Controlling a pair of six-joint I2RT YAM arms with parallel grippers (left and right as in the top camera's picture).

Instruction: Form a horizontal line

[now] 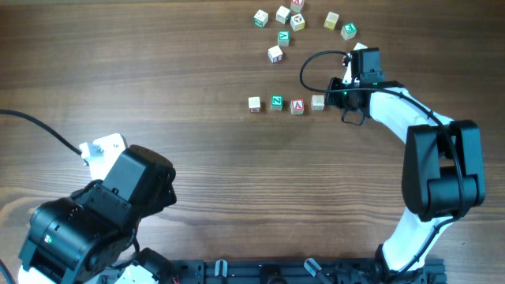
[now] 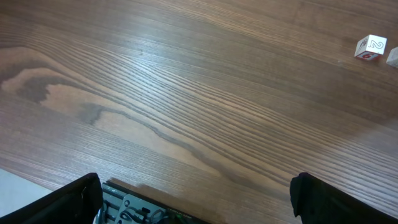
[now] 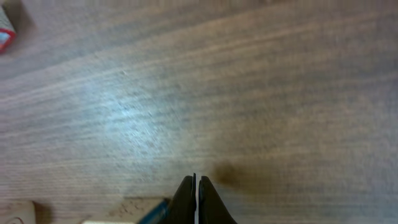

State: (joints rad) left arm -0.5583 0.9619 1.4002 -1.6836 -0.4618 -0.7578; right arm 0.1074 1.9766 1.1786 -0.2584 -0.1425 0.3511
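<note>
Small alphabet cubes stand in a horizontal line in the overhead view: a pale cube, a green-lettered cube, a red "A" cube and a pale-faced cube. My right gripper sits just right of the pale-faced cube. In its wrist view the right gripper is shut, with nothing between its fingers, low over bare wood. My left gripper is open and empty at the near left, far from the line. The left arm hides it from overhead.
Several loose cubes lie scattered at the far edge, one nearer the line. A cube marked "2" shows at the far right of the left wrist view. A black cable loops beside the right wrist.
</note>
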